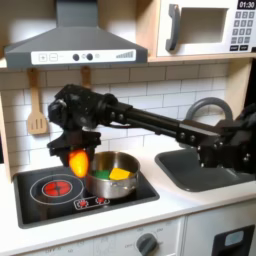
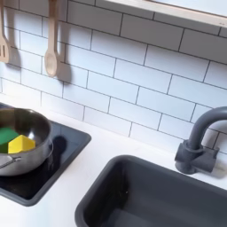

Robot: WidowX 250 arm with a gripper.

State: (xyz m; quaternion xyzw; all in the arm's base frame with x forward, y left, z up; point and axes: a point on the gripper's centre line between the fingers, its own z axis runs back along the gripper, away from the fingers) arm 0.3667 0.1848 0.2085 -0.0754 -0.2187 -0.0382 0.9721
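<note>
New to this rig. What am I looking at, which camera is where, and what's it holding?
It is a black robot arm in a toy kitchen. The first exterior view faces the counter from the front. There the gripper hangs over the stovetop, shut on an orange object, possibly a toy carrot. Beside it stands a metal pot with yellow and green pieces inside. The second exterior view looks closer and lower, along the counter: the pot, the wooden spoon on the tiled wall, the dark sink and the grey faucet.

Arm stretched across toward first exterior view's left, pincer (image 1: 78,158) pointing down, prob. clamped.
</note>
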